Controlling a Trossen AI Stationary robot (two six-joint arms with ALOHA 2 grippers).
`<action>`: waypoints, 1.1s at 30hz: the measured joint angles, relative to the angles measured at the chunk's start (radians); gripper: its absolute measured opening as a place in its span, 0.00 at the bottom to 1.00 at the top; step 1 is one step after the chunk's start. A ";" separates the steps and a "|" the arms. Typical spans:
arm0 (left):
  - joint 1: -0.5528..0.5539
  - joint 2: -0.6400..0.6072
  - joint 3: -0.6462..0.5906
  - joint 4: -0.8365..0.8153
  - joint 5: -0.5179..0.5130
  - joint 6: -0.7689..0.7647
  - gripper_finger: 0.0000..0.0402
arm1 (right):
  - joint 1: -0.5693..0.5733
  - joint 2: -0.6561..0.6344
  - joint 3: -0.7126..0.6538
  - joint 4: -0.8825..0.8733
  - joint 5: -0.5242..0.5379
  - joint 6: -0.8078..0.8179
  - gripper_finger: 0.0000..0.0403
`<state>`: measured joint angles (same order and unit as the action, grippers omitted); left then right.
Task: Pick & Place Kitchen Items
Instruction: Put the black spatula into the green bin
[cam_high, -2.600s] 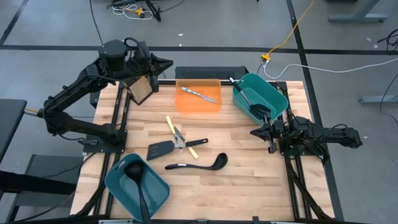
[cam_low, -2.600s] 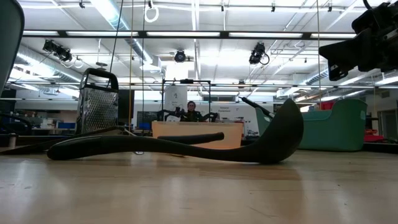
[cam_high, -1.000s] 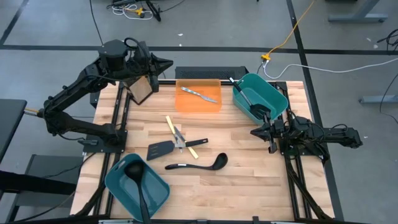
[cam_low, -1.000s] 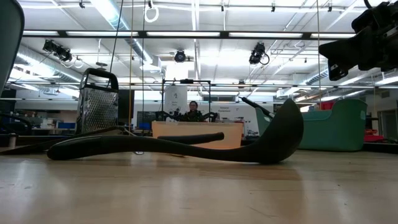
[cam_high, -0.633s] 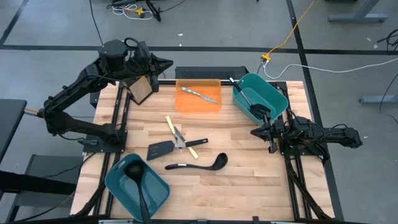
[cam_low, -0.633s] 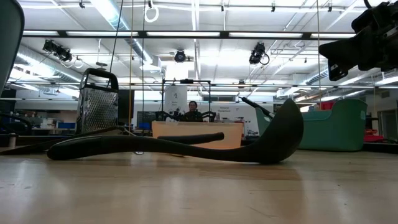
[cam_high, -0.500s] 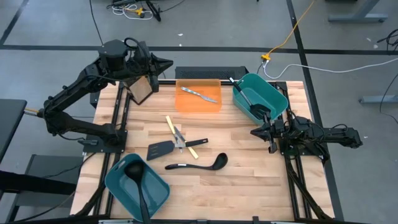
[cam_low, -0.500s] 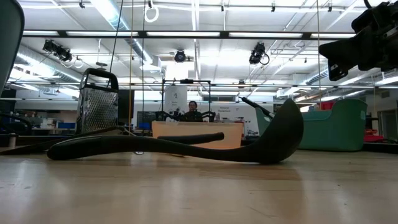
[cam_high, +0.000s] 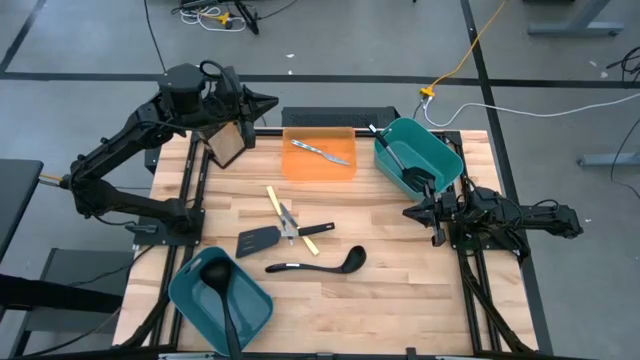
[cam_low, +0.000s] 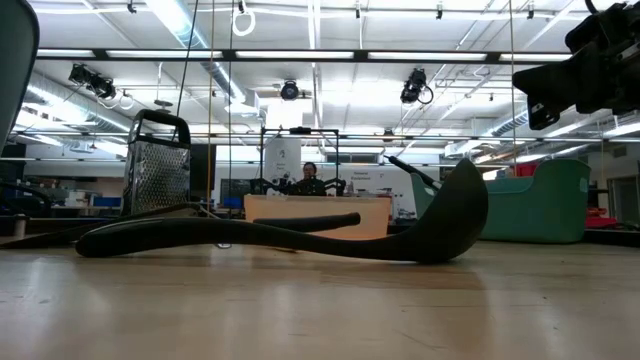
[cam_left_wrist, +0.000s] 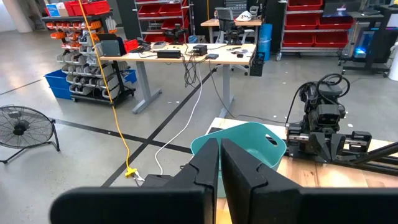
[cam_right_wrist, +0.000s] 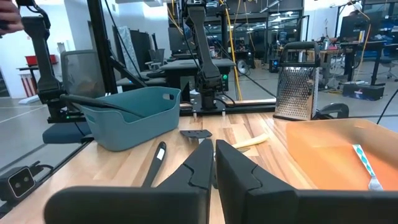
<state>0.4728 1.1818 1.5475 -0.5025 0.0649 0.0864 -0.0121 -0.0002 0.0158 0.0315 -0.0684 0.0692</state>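
High view: nothing is found to have shifted over the last seconds; both arms are parked as before. The left gripper (cam_high: 268, 101) is held above the tabletop's far-left corner, beside a metal grater (cam_high: 228, 145). The right gripper (cam_high: 411, 212) is held low by the right edge. A ladle (cam_high: 318, 264) lies near the middle toward the near edge, with a slotted spatula (cam_high: 259, 240) and yellow-handled pieces (cam_high: 290, 222) just beyond it. Silver cutlery (cam_high: 322, 152) lies on the orange tray (cam_high: 300, 165) at the far edge. One teal bin (cam_high: 440, 150) at the far-right corner and another (cam_high: 250, 300) at the near-left corner each hold a black utensil.

Low view: the ladle (cam_low: 300, 237) is seen resting flat, unmoved, untouched.

Left wrist view: the left gripper (cam_left_wrist: 220, 160) is seen with fingers pressed nearly together, holding nothing.

Right wrist view: the right gripper (cam_right_wrist: 213, 162) is likewise closed and empty, aimed across the table toward the spatula (cam_right_wrist: 196, 133).

The pause suggests no pick is under way; the loose items remain to be sorted.
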 joint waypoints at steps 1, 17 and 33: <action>0.000 0.000 0.000 0.000 0.000 0.000 0.05 | 0.000 0.000 0.000 0.000 0.000 0.000 0.07; 0.000 0.000 0.000 0.000 0.000 -0.018 0.05 | 0.000 0.000 0.000 0.000 0.000 0.000 0.07; 0.000 0.000 0.000 0.000 0.062 -0.080 0.05 | 0.000 0.000 0.000 0.000 0.000 0.000 0.07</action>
<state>0.4728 1.1820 1.5475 -0.5030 0.1268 0.0063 -0.0120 -0.0002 0.0158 0.0311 -0.0685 0.0690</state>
